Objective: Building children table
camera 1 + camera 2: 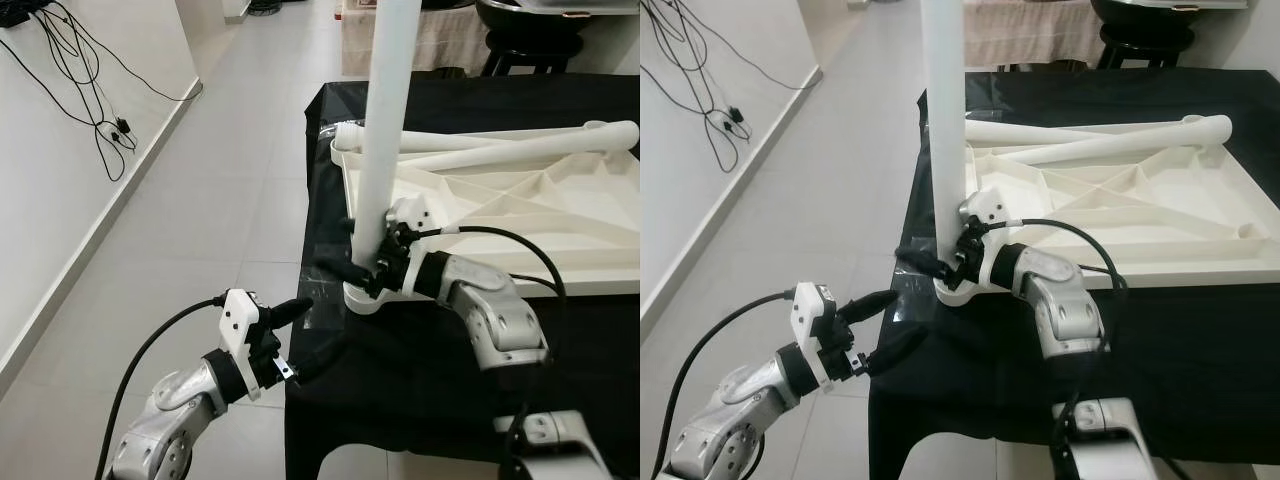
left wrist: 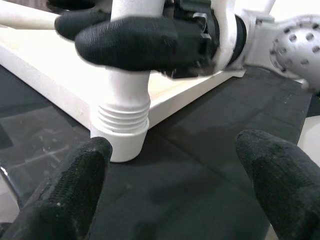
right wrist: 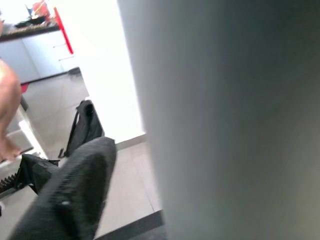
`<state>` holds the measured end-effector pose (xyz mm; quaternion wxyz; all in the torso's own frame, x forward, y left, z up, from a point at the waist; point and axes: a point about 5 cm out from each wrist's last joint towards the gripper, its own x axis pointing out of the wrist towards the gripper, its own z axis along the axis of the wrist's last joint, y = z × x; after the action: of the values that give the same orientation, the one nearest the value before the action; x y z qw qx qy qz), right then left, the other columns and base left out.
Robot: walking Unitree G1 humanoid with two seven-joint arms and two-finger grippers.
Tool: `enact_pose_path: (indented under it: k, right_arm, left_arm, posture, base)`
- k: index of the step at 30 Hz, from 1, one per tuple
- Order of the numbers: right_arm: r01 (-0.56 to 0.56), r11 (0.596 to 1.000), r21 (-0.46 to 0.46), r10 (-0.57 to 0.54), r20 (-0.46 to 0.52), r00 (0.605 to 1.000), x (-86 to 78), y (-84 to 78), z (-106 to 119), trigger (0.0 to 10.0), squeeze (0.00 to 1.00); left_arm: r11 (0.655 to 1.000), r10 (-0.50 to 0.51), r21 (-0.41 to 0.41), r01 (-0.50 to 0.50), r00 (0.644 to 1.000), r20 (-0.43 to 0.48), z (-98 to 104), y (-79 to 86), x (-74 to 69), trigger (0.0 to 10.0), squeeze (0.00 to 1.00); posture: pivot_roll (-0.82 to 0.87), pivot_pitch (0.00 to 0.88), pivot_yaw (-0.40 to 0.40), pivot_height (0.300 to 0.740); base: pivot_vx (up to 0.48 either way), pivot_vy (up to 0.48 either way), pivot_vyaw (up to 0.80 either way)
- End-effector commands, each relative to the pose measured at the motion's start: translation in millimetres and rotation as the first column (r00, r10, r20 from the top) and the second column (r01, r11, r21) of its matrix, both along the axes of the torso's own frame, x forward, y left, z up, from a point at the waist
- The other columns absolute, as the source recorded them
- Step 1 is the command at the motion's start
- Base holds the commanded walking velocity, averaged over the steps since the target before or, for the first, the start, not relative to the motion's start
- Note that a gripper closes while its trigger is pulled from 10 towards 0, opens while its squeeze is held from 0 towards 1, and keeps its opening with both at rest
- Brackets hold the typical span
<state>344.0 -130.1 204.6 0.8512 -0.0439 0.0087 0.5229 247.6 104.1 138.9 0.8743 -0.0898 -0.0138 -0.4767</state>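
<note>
A black-draped worktop (image 1: 420, 370) stands on pale floor tiles (image 1: 200, 200) (cables (image 1: 90, 70) trail along the wall). The upturned tabletop (image 1: 520, 210) lies there; the right pincer (image 1: 350, 270) is open around its upright leg (image 1: 385, 120). The left pincer (image 1: 300, 340) hovers spread at the worktop's edge.

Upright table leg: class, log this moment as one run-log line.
right gripper: open around upright table leg | leg in corner socket of upturned tabletop | left gripper: open, near table edge

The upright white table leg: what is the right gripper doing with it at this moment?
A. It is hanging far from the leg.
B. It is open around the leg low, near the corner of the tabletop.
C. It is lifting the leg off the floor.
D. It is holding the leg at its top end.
B: the right gripper is open around the upright table leg just above its threaded base at the corner of the white tabletop.
</note>
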Motion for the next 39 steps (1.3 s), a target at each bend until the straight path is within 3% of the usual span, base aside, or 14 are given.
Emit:
enact_pose_path:
  k: [1,9,14,16,17,19,20,21,23,30,31,34,35,39]
  right_arm:
    - [-0.159,0.987,0.004,0.159,-0.019,0.987,-0.7,12.5,1,0.0,0.00]
    - [-0.211,0.978,-0.007,0.210,-0.049,0.976,4.0,2.8,-1,0.0,0.00]
    - [0.037,0.999,-0.031,-0.039,-0.061,0.997,5.4,-10.5,-21,0.0,0.00]
    - [0.309,0.948,-0.082,-0.316,-0.096,0.944,-2.7,-16.6,-49,0.0,0.00]
    - [0.512,0.851,-0.116,-0.523,-0.121,0.844,-9.5,-21.2,-64,0.0,0.00]
    - [0.512,0.851,-0.116,-0.523,-0.121,0.844,-9.5,-21.2,-64,0.0,0.00]
    - [0.667,0.730,-0.150,-0.684,-0.150,0.714,-26.4,-26.9,-79,0.0,0.00]
    - [0.667,0.730,-0.150,-0.684,-0.150,0.714,-26.4,-26.9,-79,0.0,0.00]
    - [0.799,0.572,-0.184,-0.820,-0.130,0.557,-52.4,-39.5,-84,0.0,0.00]
    - [0.872,0.463,-0.159,-0.885,-0.036,0.463,-50.0,-59.5,-72,0.0,0.00]
    - [0.880,0.448,-0.155,-0.893,-0.032,0.449,-46.7,-61.1,-69,5.5,0.00]
    - [0.884,0.442,-0.153,-0.896,-0.033,0.443,-44.9,-61.0,-67,5.5,0.00]
    - [0.870,0.482,-0.104,-0.876,-0.050,0.480,-39.8,-55.4,-60,10.0,1.00]
    - [0.801,0.597,-0.038,-0.801,-0.072,0.594,-30.9,-39.7,-46,10.0,1.00]
  left_arm:
    - [1.000,0.012,0.014,-0.012,1.000,-0.016,-6,0.5,-2.8,10.0,0.00]
    - [1.000,0.015,0.014,-0.015,1.000,-0.016,-7,-0.4,-5.9,10.0,0.00]
    - [1.000,0.015,0.010,-0.014,1.000,-0.015,-7,-0.8,-8.0,10.0,0.00]
    - [1.000,0.020,0.012,-0.020,1.000,-0.006,-6,0.4,-9.0,10.0,0.00]
    - [0.999,0.027,0.020,-0.027,1.000,0.003,-5,1.9,-9.2,10.0,0.00]
    - [0.999,0.027,0.020,-0.027,1.000,0.003,-5,1.9,-9.2,10.0,0.00]
    - [0.999,0.035,0.031,-0.036,0.999,0.013,-5,3.2,-9.9,10.0,0.00]
    - [0.999,0.035,0.031,-0.036,0.999,0.013,-5,3.2,-9.9,10.0,0.00]
    - [0.996,0.065,0.057,-0.067,0.997,0.038,-4,8.2,-11.4,10.0,0.00]
    - [0.990,0.117,0.072,-0.120,0.992,0.044,-4,16.0,-16.2,10.0,0.00]
    - [0.990,0.119,0.077,-0.122,0.992,0.034,-5,17.3,-20.2,10.0,0.00]
    - [0.990,0.118,0.079,-0.120,0.993,0.028,-6,17.8,-23.0,10.0,0.00]
    - [0.990,0.116,0.080,-0.117,0.993,0.020,-8,17.1,-24.6,10.0,0.00]
    - [0.992,0.096,0.081,-0.097,0.995,0.012,-9,14.1,-23.5,10.0,0.00]
  posture:
    - [0.03,0.111,0.030,0.740]
    - [0.03,0.111,0.029,0.740]
    - [0.03,0.124,0.020,0.740]
    - [0.03,0.130,0.018,0.740]
    - [0.02,0.137,0.021,0.740]
    - [0.02,0.137,0.021,0.740]
    - [0.02,0.139,0.026,0.740]
    - [0.02,0.139,0.026,0.740]
    - [0.00,0.137,0.046,0.740]
    - [0.00,0.136,0.051,0.740]
    - [0.00,0.135,0.055,0.740]
    - [0.00,0.135,0.055,0.740]
    - [0.00,0.136,0.060,0.740]
    - [0.01,0.135,0.058,0.740]
  base:
    - [0.000,0.000,0.00]
    - [0.000,0.000,0.00]
    - [0.000,0.000,0.00]
    - [0.000,0.000,0.00]
    - [0.000,0.000,0.00]
    - [0.000,0.000,0.00]
    - [0.000,0.000,0.00]
    - [0.000,0.000,0.00]
    - [0.000,0.000,0.00]
    - [0.000,0.000,0.00]
    - [0.000,0.000,0.00]
    - [0.000,0.000,0.00]
    - [0.000,0.000,0.00]
    - [0.000,0.000,0.00]
